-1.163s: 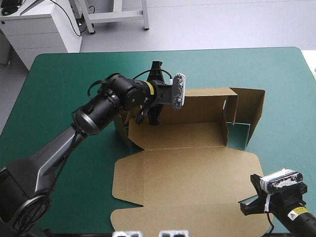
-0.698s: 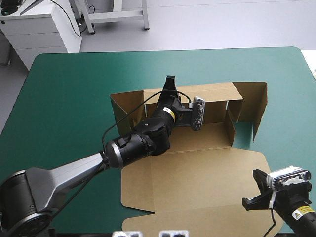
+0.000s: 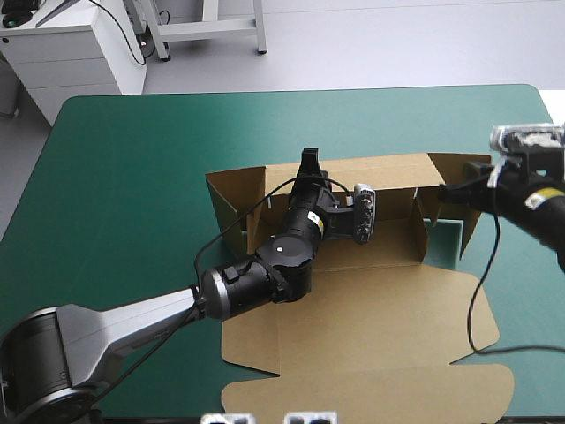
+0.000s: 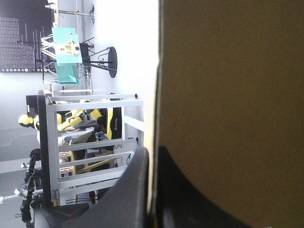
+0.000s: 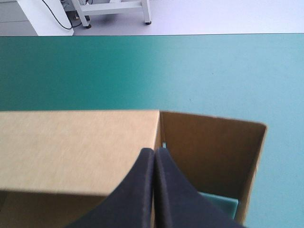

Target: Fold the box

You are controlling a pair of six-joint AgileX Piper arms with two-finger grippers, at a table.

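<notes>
The brown box [image 3: 371, 309] lies in the middle of the table, its back wall raised and its lid panel [image 3: 380, 389] flat toward the front edge. Short side flaps stand at the left end [image 3: 231, 190] and right end [image 3: 459, 172] of the wall. My left gripper [image 3: 309, 162] reaches over the base to the wall's top edge. In the left wrist view it [image 4: 152, 156] is shut on the board [image 4: 228, 95]. My right gripper [image 3: 448, 192] is at the wall's right end. In the right wrist view it [image 5: 155, 151] is shut, its tip at the corner between the wall [image 5: 71, 147] and the right flap [image 5: 209, 152].
Bare teal-green cover [image 3: 132, 177] surrounds the box on the left and far sides. The table's right edge [image 3: 558, 265] lies close to my right arm. The lid's front flap reaches almost to the front edge.
My right gripper has swung from the front right corner of the table up to the box's far right corner. The left arm and the box have shifted slightly right.
</notes>
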